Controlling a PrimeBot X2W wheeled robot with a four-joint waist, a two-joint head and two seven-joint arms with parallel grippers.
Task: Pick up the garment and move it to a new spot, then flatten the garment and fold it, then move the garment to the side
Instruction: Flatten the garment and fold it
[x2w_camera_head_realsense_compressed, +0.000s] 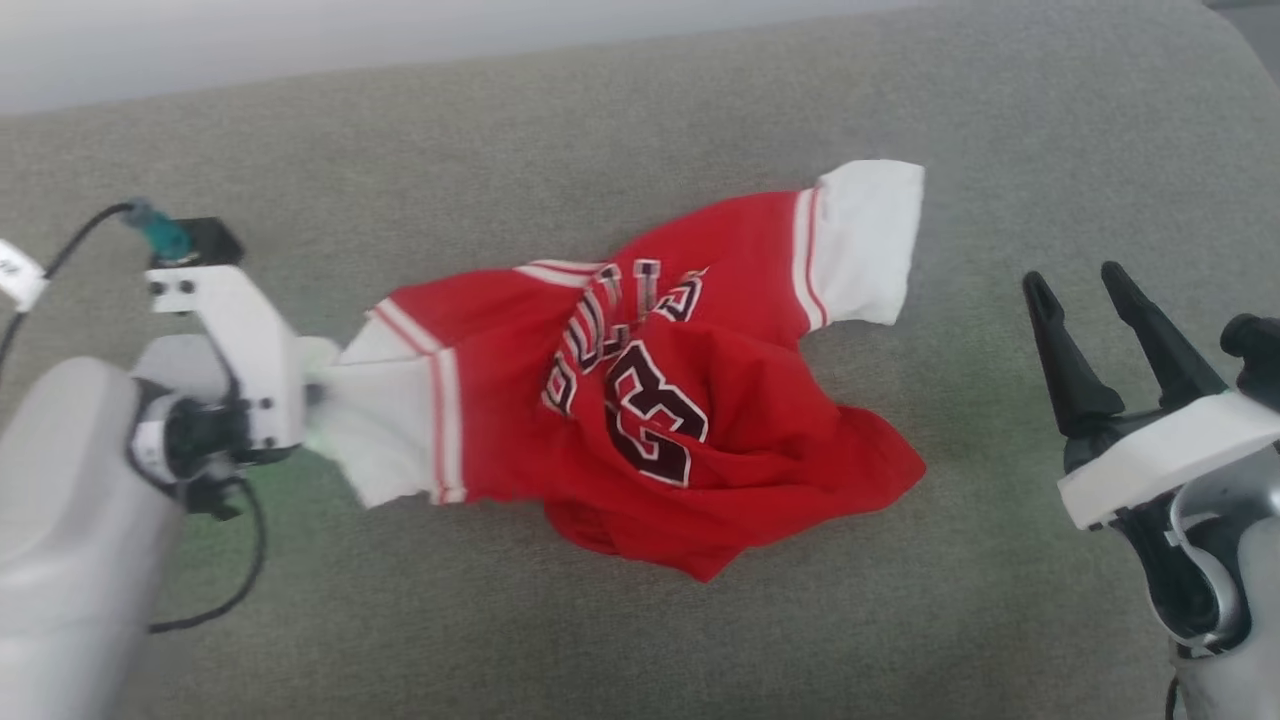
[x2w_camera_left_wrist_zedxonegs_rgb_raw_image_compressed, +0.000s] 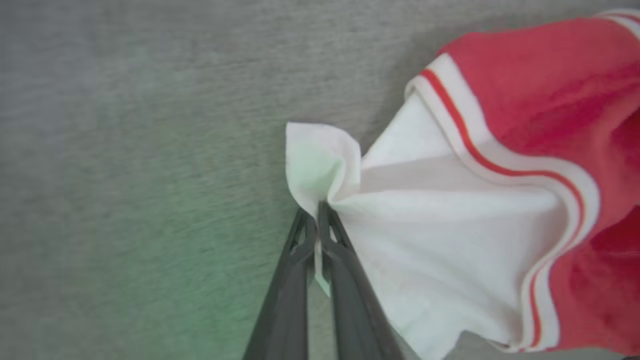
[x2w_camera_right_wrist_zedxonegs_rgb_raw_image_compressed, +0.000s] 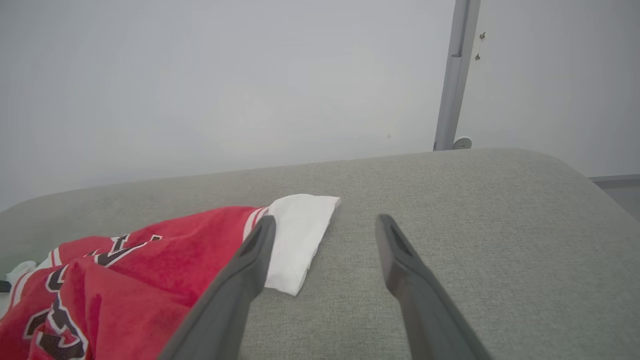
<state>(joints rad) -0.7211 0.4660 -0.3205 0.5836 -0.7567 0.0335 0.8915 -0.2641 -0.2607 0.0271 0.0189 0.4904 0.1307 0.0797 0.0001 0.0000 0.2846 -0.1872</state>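
— On the grey upholstered surface (x2w_camera_head_realsense_compressed: 640, 120), what is located?

— The garment (x2w_camera_head_realsense_compressed: 660, 400) is located near the middle of that surface. It is crumpled rather than spread flat. The dark, white-outlined letters and number are turned upward and are broken by creases.

— How is the left gripper (x2w_camera_left_wrist_zedxonegs_rgb_raw_image_compressed: 318, 210) set?

— Its jaws are closed fully on the edge of one white sleeve (x2w_camera_left_wrist_zedxonegs_rgb_raw_image_compressed: 450, 225). A small flap of white cloth is pinched between the two dark fingers. From that point the sleeve is drawn out in a fan toward the red-and-white striped trim.

— Is the garment raised?

— The red body is seen resting on the surface. Whether the pinched sleeve edge is clear of the surface cannot be told.

— How is the right gripper (x2w_camera_head_realsense_compressed: 1075, 282) set?

— Its jaws are spread wide, and nothing is held between them. It is positioned to the right of the garment, well apart from the cloth, with the fingers pointed away from the robot. In the right wrist view, the other white sleeve (x2w_camera_right_wrist_zedxonegs_rgb_raw_image_compressed: 300, 240) is seen lying flat on the surface, partly behind the finger on that view's left.

— What else is recorded?

— A black cable (x2w_camera_head_realsense_compressed: 230, 590) is looped below the left wrist. A pale wall (x2w_camera_right_wrist_zedxonegs_rgb_raw_image_compressed: 200, 90) and a grey upright post (x2w_camera_right_wrist_zedxonegs_rgb_raw_image_compressed: 452, 75) are seen beyond the far edge of the surface.
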